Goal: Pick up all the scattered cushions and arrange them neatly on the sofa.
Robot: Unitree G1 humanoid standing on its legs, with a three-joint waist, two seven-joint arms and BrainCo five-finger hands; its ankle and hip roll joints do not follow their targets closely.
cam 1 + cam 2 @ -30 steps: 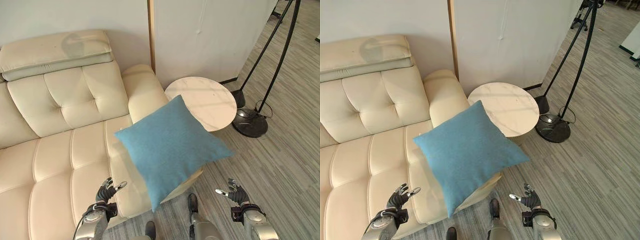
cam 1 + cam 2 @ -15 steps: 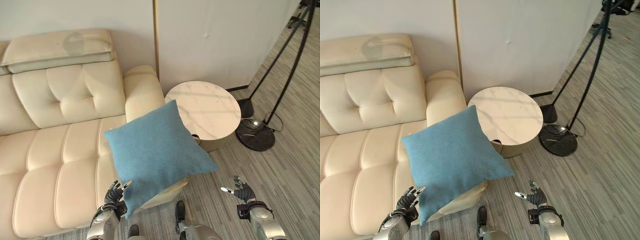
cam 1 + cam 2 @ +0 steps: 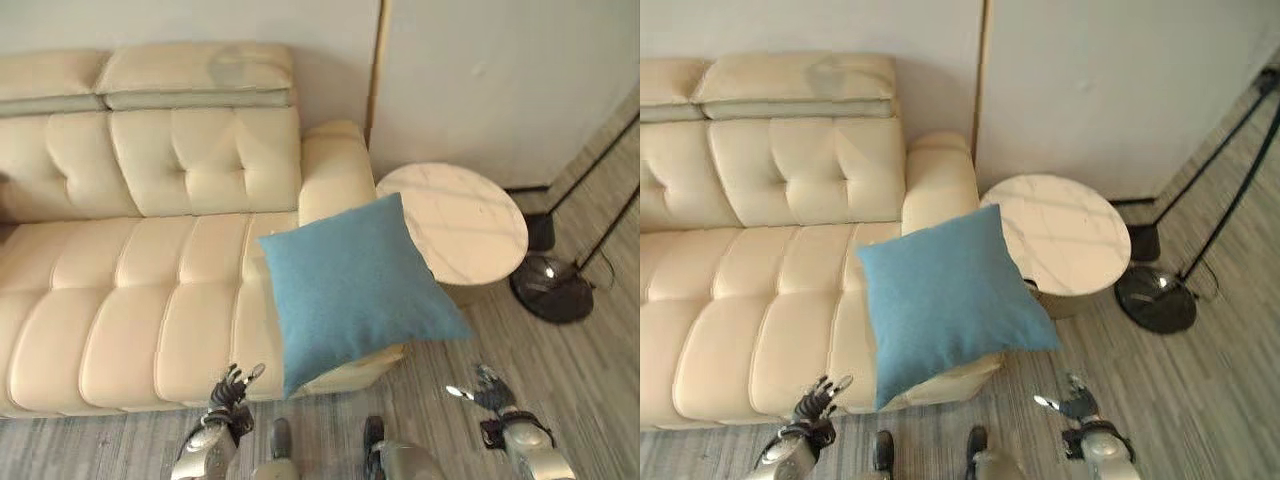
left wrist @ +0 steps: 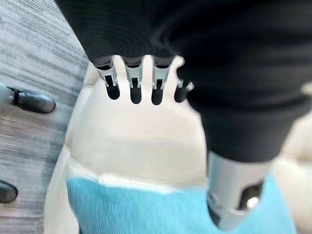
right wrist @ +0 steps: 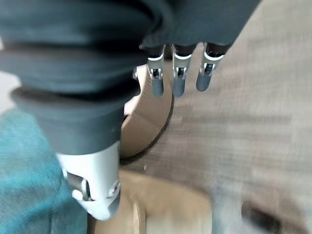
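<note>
A cream sofa [image 3: 130, 290] is shown; a blue cushion [image 3: 355, 285] is draped over its armrest end, beside a round side table [image 3: 455, 220], not yet neatly arranged. Before the sofa, the left hand [image 3: 232, 388] and right hand [image 3: 480, 385] are held spread and empty.

No text, label, brand, number or sign can be read anywhere in these views. The square blue fabric cushion [image 3: 355, 287] is plain cloth, the cream tufted leather sofa [image 3: 130, 250] carries no tag or lettering, and the round pale marble-topped side table [image 3: 458, 222] shows only its own veining.
</note>
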